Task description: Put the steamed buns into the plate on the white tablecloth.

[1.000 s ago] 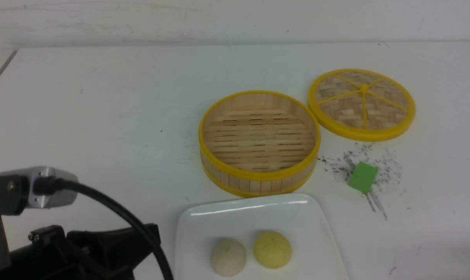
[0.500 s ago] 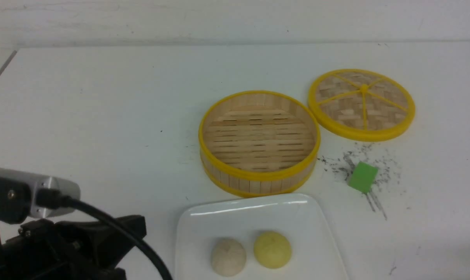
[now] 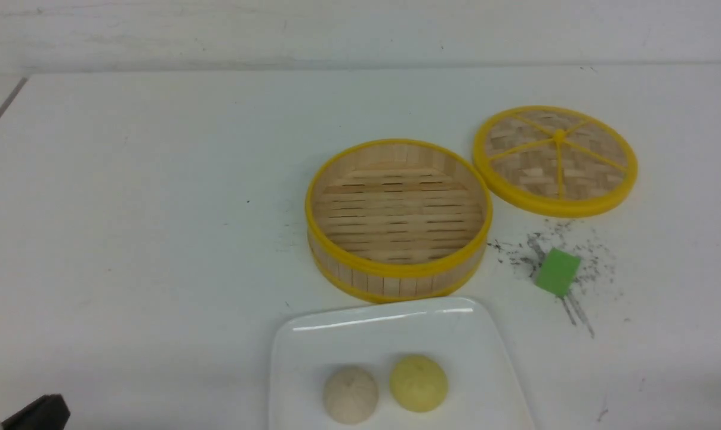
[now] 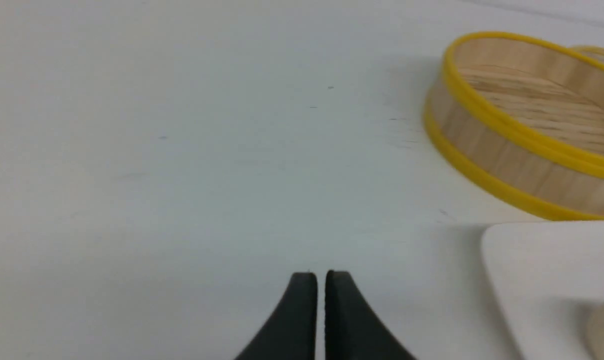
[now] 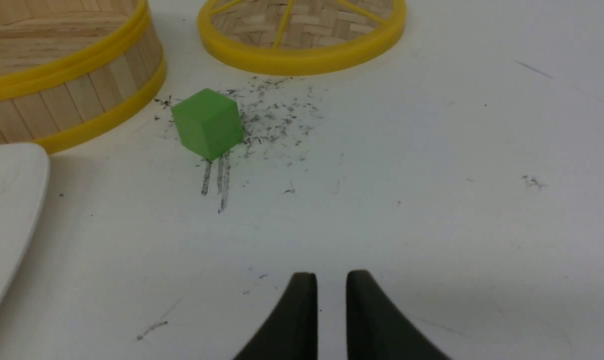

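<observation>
Well, starting at my far left, the left tool [image 4: 321,280] hangs just above the white tablecloth [image 3: 157,209], holding nothing; its two black tips stand almost together with only a thin slit of cloth showing between them. On the front view only a dark corner of that arm shows at the lower left edge. Moving right, I see the plate [image 3: 336,334] lying on the cloth at the near edge. Both steamed buns sit inside it, side by side: the off-white beige bun [image 3: 350,394] on the left and the pale yellow bun [image 3: 418,383] on the right, close together, and I cannot tell whether they touch. Just behind the plate stands the bamboo steamer basket [image 3: 398,272], with nothing in it. Farther right and behind lies its lid [image 3: 555,160], flat on the cloth, just beside the basket. Nearer to me is the green cube [image 3: 556,272], resting among dark pencil-like marks [image 5: 272,120]. Last, the right tool [image 5: 331,282] hovers over bare cloth well apart from the cube, its tips parted by a narrow gap and gripping nothing.
</observation>
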`<act>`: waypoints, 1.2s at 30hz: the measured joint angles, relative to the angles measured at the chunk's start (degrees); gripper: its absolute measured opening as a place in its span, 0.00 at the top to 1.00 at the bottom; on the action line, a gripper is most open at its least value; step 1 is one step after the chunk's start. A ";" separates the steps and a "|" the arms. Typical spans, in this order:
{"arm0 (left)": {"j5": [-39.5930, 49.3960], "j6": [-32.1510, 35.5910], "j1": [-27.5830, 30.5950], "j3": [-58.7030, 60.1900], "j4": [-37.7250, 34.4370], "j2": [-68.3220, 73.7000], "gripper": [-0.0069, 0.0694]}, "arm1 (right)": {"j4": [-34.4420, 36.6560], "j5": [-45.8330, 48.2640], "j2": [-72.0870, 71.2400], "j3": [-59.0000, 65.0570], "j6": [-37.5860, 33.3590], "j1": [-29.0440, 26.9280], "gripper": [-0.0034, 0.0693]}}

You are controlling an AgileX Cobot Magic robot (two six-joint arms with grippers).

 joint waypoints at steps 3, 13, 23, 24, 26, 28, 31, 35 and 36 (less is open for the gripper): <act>1.88 0.00 5.06 2.06 0.85 -4.36 0.84 | 0.00 0.00 0.00 0.00 0.00 0.00 0.79; 4.23 -0.69 7.68 2.07 3.07 -5.24 0.82 | 0.00 0.00 0.00 0.00 0.00 0.00 0.77; 4.49 -3.77 5.69 2.07 5.07 -5.26 0.81 | 0.00 0.00 0.00 0.00 0.00 0.00 0.76; 4.49 -3.76 5.69 2.07 5.09 -5.26 0.81 | 0.00 0.00 0.00 0.00 0.00 0.00 0.76; 4.49 -3.76 5.69 2.07 5.09 -5.26 0.81 | 0.00 0.00 0.00 0.00 0.00 0.00 0.75; 4.53 -3.76 5.69 2.07 5.14 -5.26 0.81 | 0.00 0.00 0.00 0.00 0.00 0.00 0.75; 4.53 -3.76 5.69 2.07 5.14 -5.26 0.81 | 0.00 0.00 0.00 0.00 0.00 0.00 0.74; 4.53 -3.76 5.69 2.07 5.14 -5.26 0.80 | 0.05 0.00 0.00 0.00 0.00 0.00 0.74; 4.53 -3.76 5.69 2.07 5.14 -5.26 0.80 | 0.05 0.00 0.00 0.00 0.00 0.00 0.74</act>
